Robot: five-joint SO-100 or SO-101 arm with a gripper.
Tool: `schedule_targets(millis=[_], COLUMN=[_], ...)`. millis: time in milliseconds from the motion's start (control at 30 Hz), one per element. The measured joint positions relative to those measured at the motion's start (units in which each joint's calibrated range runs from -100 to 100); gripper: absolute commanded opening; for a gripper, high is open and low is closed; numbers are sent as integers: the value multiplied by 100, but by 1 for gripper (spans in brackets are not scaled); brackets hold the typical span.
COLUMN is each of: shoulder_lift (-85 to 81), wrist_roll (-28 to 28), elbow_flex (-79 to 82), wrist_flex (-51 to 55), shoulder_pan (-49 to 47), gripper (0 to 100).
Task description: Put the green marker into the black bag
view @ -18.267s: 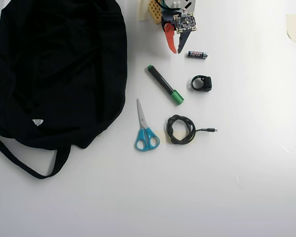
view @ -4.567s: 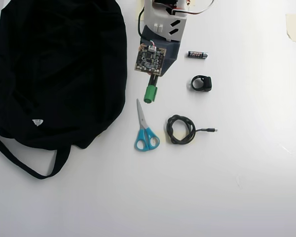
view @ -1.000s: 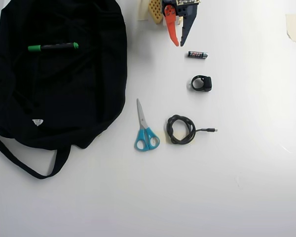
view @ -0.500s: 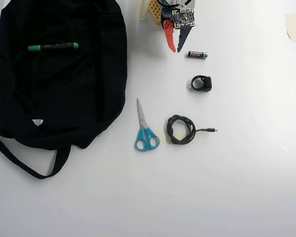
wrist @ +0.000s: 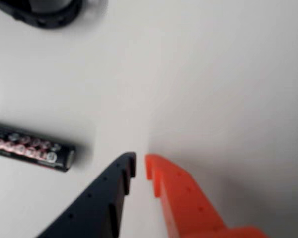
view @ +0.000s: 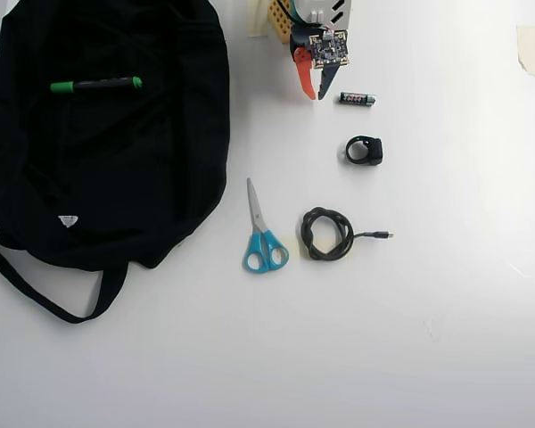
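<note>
- in the overhead view we see the green marker lying across the upper part of the black bag, on top of the fabric, its longer green end toward nine o'clock and the small green end toward three o'clock.
- the black bag fills the nine o'clock side of the white table; its small white label sits low on the fabric, and a strap loops out toward seven o'clock.
- the gripper hangs at twelve o'clock, well apart from the bag, holding nothing.
- in the wrist view we find the gripper with its black finger and orange finger drawn nearly together, only a thin slit of table between the tips.
- a black battery with red markings lies just beside the black finger at its nine o'clock; overhead the battery sits at the gripper's three o'clock, not touching.
- a black ring-shaped clip lies at five o'clock from the gripper.
- blue-handled scissors and a coiled black cable lie side by side, apart, near the middle.
- a strip of tape sits at two o'clock.
</note>
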State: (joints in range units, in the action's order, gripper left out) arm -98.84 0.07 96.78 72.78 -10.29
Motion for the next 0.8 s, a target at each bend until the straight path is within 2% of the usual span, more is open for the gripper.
schedule_targets(millis=[800], shoulder_lift=[0], wrist_roll=[0], elbow_flex=[47], wrist_flex=[-26], shoulder_pan=[0], gripper=[2])
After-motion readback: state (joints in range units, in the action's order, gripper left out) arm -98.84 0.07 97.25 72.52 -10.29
